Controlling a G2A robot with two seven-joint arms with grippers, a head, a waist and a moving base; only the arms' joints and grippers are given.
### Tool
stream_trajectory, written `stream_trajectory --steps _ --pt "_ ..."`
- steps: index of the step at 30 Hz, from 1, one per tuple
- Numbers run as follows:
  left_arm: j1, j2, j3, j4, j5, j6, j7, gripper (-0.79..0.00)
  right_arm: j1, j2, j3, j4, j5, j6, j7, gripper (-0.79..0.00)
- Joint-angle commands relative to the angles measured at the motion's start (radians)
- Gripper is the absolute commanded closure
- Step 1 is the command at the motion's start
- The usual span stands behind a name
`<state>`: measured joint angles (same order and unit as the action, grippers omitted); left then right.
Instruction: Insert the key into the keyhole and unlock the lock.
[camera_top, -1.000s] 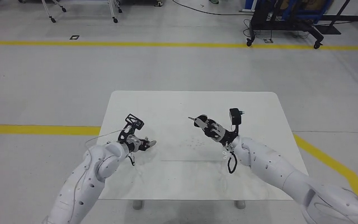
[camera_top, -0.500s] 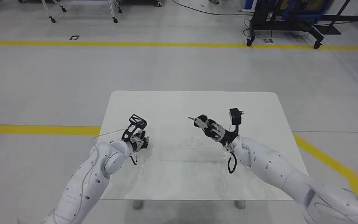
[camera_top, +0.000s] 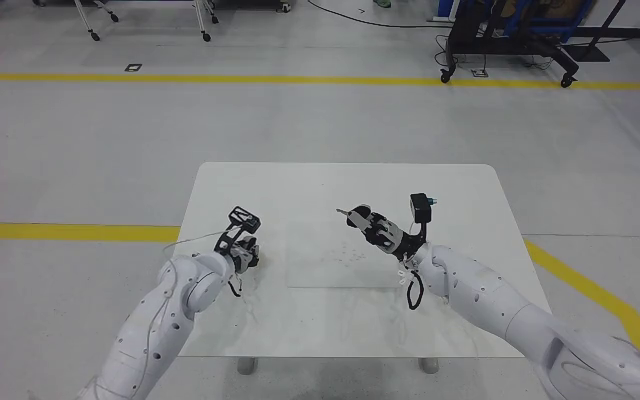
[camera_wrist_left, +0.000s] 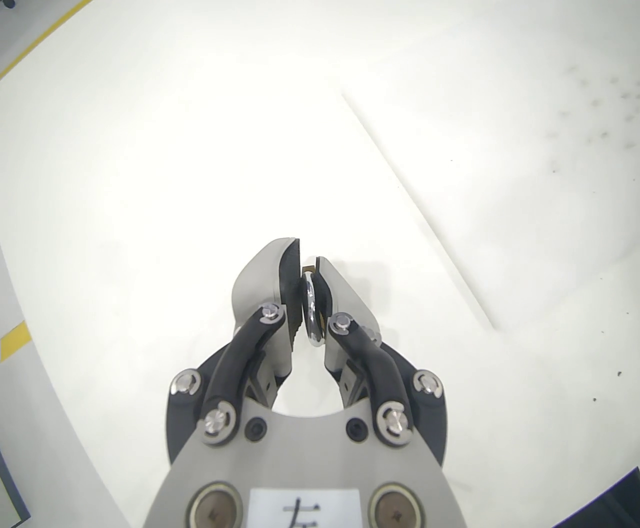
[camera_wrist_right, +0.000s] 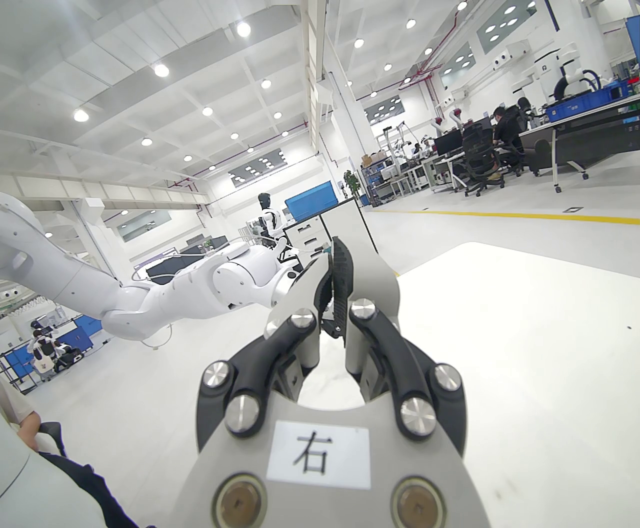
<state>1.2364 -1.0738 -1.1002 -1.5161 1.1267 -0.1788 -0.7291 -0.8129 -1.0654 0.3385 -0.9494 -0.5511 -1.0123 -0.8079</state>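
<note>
Status: nothing inserted yet. Left pincer (camera_wrist_left: 306, 259) is pressed together on the lock (camera_wrist_left: 312, 320); we see its chrome shackle and a sliver of brass clamped there, over the worktop (camera_top: 450, 300), left of centre in the top view. Right pincer (camera_top: 362, 220) pinches the key (camera_top: 343, 211), thin blade poking toward the upper left, right of centre. Key and lock are well apart. Left to do, as we judge it: align, insert, turn.
</note>
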Motion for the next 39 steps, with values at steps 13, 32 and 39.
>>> stream_trajectory --steps 13,32,39 --pt "0.019 0.004 -0.040 -0.028 -0.093 -0.089 -0.023 0.000 0.000 0.000 0.000 0.000 0.000 0.000 0.000 0.000" --pt "0.044 0.013 -0.056 -0.066 -0.052 -0.120 -0.071 0.000 0.000 0.000 0.000 0.000 0.000 0.000 0.000 0.000" --pt "0.028 0.007 -0.035 -0.038 -0.015 -0.092 -0.060 0.000 0.000 0.000 0.000 0.000 0.000 0.000 0.000 0.000"
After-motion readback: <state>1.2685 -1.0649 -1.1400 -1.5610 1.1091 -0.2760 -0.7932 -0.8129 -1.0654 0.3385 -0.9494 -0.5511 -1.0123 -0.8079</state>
